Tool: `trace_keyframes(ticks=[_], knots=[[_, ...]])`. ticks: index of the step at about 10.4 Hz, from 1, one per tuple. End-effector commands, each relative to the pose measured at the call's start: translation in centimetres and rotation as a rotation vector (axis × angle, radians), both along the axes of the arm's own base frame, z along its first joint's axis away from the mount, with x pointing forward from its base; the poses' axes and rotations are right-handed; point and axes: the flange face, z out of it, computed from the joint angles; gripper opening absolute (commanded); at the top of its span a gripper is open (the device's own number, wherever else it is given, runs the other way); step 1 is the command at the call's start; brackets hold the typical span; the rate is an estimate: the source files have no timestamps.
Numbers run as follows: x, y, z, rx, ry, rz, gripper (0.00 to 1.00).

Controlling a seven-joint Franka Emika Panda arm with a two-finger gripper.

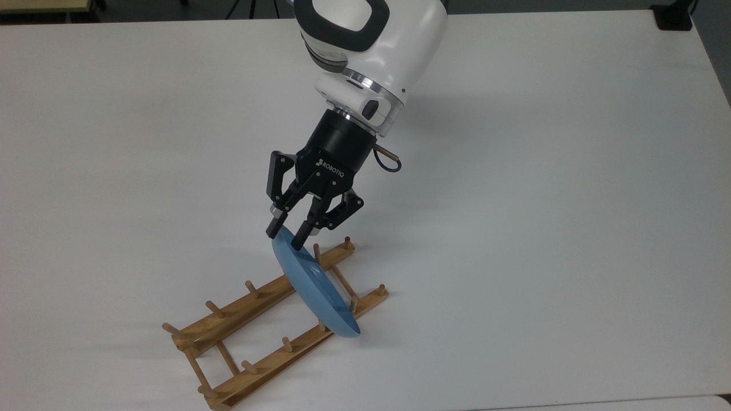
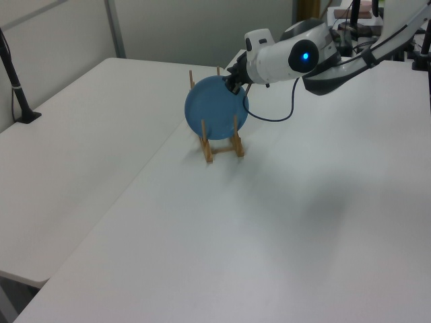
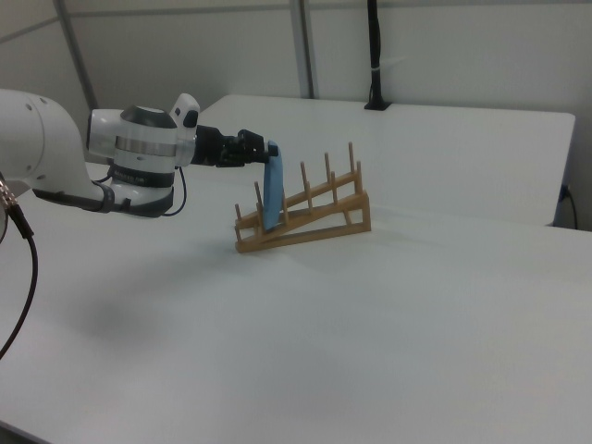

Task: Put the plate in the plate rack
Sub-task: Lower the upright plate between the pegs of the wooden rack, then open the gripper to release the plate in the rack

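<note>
One blue plate (image 1: 313,288) standing on edge in one wooden rack (image 1: 251,337), one gripper (image 1: 284,235) at its 1 o'clock rim, fingers spread apart, white table (image 1: 542,200), grey partition walls (image 3: 444,55) behind.

Arm (image 1: 377,40): glossy white shell with a dark grey inset band and a silver ring at the wrist flange. Gripper (image 1: 284,237): black, cylindrical body, white "ROBOTIQ" lettering, linkage fingers with visible pivot screws. Thin black cable (image 1: 389,162) loops at the wrist. Blue indicator light (image 2: 303,56).
</note>
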Motion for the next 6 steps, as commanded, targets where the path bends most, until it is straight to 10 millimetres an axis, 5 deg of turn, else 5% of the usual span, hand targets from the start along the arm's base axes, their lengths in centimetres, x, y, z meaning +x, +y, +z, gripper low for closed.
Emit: trace_keyframes(ticks=[1, 6], knots=[[0.4, 0.3, 2.8, 0.031, -0.064, -0.007, 1.0], [-2.0, -0.5, 15.1, 0.605, -0.069, -0.201, 1.0]])
